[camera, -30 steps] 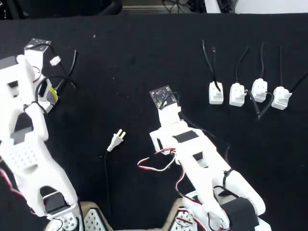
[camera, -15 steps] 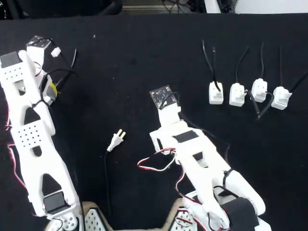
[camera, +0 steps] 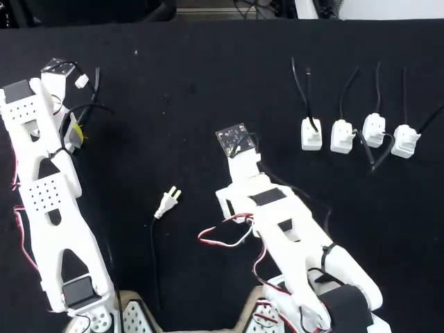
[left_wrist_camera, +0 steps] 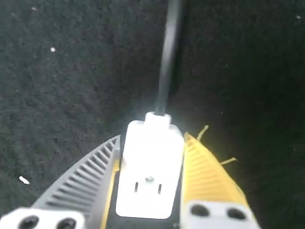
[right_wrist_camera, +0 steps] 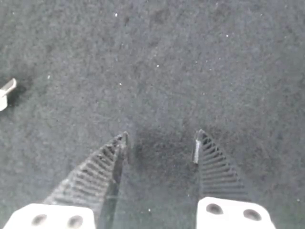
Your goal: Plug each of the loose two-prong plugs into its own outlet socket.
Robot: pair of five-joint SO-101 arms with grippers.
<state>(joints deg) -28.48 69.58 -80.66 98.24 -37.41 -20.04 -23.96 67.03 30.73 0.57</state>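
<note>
In the left wrist view a white outlet socket (left_wrist_camera: 150,174) with two slots sits between the grey and yellow fingers of my left gripper (left_wrist_camera: 151,138), which is shut on it. Its black cable (left_wrist_camera: 167,57) runs away over the cloth. In the high view that gripper (camera: 73,134) is at the far left of the table. A loose white two-prong plug (camera: 167,201) with brass prongs lies on the cloth between the arms. My right gripper (right_wrist_camera: 162,135) stands open over bare cloth, near the table's middle (camera: 236,143).
Several white sockets (camera: 342,136) with black cables stand in a row at the back right. The plug's black cord (camera: 152,257) trails toward the front edge. A small white piece (right_wrist_camera: 5,93) shows at the edge of the right wrist view.
The left arm has come down a little near the far left corner, carrying the socket's cable with it. The right arm and the loose plug have not moved.
</note>
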